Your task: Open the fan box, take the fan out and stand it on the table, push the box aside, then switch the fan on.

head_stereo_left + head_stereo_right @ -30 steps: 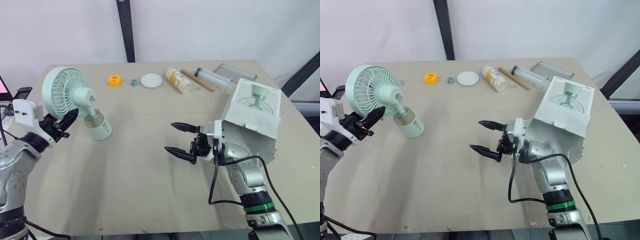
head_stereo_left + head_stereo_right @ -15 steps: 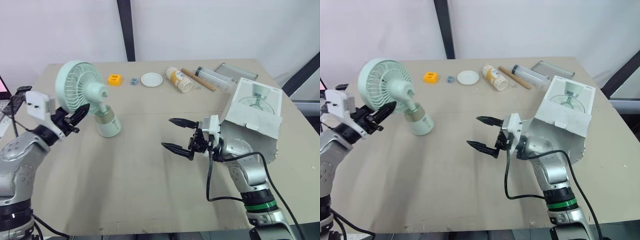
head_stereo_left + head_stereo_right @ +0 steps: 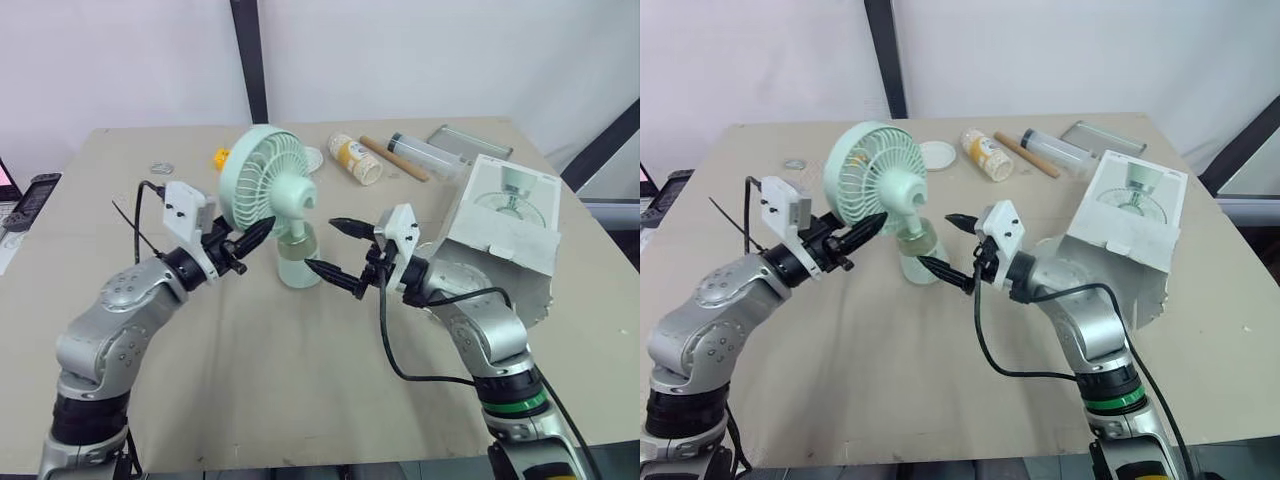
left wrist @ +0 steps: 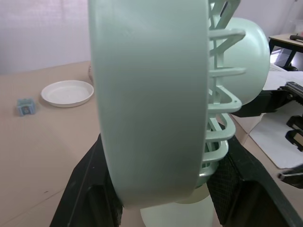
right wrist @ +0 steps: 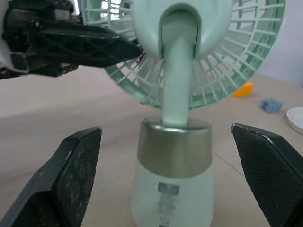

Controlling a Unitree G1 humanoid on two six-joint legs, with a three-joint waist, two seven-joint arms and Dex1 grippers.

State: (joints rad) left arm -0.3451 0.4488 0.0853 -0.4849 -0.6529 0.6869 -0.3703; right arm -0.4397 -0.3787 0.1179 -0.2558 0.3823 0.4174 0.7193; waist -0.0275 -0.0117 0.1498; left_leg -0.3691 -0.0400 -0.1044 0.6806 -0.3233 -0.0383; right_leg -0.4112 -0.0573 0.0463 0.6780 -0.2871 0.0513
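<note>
The mint-green fan (image 3: 266, 188) stands upright at the table's centre, its gold-banded base (image 3: 297, 262) on or just above the surface. My left gripper (image 3: 255, 238) is shut on the fan, with the rim of the fan's round cage pinched between its fingers (image 4: 87, 189). My right gripper (image 3: 325, 247) is open, with one finger (image 5: 78, 165) on each side of the base (image 5: 173, 156) and a gap to each. The white fan box (image 3: 505, 235) lies on the right of the table behind my right arm.
Along the far edge lie a bottle (image 3: 357, 160), a wooden rod (image 3: 395, 158), a clear tube (image 3: 425, 152), a metal tray (image 3: 470, 142), a white dish (image 4: 66, 93) and a small blue block (image 4: 26, 106). A phone (image 3: 30, 192) sits at the left edge.
My left gripper has carried the fan from the table's left side to the centre. My right gripper has moved left and away from me to the fan's base, staying open.
</note>
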